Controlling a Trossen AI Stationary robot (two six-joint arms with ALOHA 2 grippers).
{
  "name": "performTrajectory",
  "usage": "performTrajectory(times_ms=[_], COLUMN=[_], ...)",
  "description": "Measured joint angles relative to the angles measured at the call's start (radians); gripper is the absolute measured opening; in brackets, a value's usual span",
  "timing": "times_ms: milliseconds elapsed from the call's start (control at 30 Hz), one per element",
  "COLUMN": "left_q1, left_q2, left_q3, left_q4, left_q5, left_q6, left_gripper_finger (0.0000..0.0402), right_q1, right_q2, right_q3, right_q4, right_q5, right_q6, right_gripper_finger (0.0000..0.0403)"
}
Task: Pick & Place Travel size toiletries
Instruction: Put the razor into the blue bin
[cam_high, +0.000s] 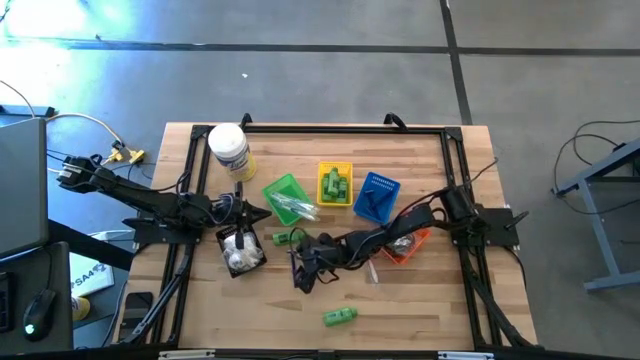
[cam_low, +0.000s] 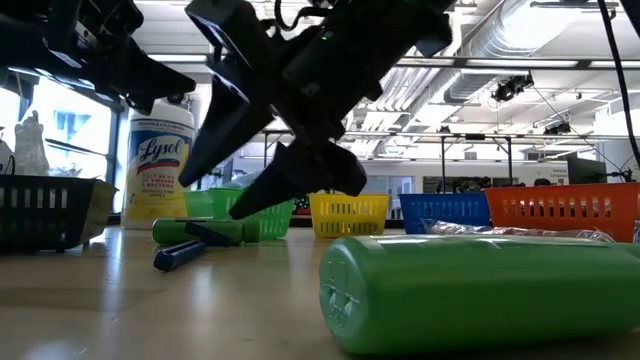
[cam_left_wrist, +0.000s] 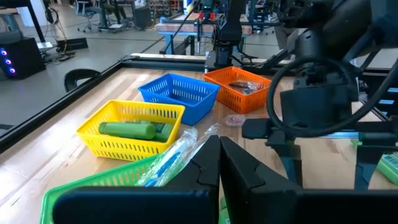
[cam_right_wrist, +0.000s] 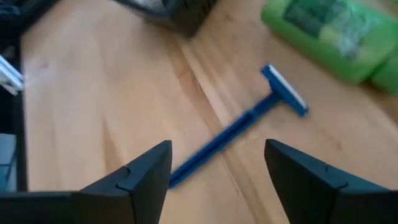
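Spread-fingered right gripper (cam_right_wrist: 217, 168) poised over slim blue plastic razor (cam_right_wrist: 239, 127), beside green bottle (cam_right_wrist: 329, 34), ready to grasp.

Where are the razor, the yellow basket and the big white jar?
razor (cam_right_wrist: 239, 127): right wrist view, mid-handle.
yellow basket (cam_left_wrist: 112, 146): left wrist view, front wall.
big white jar (cam_high: 229, 150): high view, top of the jar.
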Motion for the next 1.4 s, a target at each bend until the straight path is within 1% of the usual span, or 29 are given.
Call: performTrajectory(times_ms=[100,233,367,467,600,767,967,1167,1400], left_q1=[0.0,0.0,0.0,0.0,0.0,0.0,0.0,0.0,0.0], left_q2=[0.0,0.0,0.0,0.0,0.0,0.0,0.0,0.0,0.0], left_q3=[0.0,0.0,0.0,0.001,0.001,0.001,0.001,0.001,0.001], left_q4=[0.0,0.0,0.0,0.0,-0.001,-0.001,0.0,-0.001,-0.003], left_q5=[0.0,0.0,0.0,-0.001,-0.001,-0.001,-0.001,-0.001,0.0], left_q6=[0.002,0.003,0.003,0.003,0.003,0.005,0.022,0.022,0.022], left_gripper_finger=[0.0001,0.0001,0.0001,0.0001,0.0001,0.0001,0.0001,0.0001,0.0001], right_q1=[0.001,-0.002,0.005,0.005,0.005,0.004,-0.006,-0.011,-0.011], right_q2=[0.0,0.013,0.065,0.106,0.125,0.128,0.152,0.171,0.171], right_q3=[0.0,0.0,0.021,0.068,0.121,0.16,0.167,0.168,0.168], right_q4=[-0.019,0.005,0.046,0.012,-0.036,-0.157,-0.195,-0.223,-0.263], right_q5=[0.026,0.031,-0.007,-0.03,-0.019,0.05,0.067,0.058,0.061], right_q6=[0.018,0.034,0.04,0.04,0.03,0.021,0.01,-0.007,-0.062], right_gripper_finger=[0.0249,0.0249,0.0249,0.0248,0.0248,0.0248,0.0248,0.0246,0.0219])
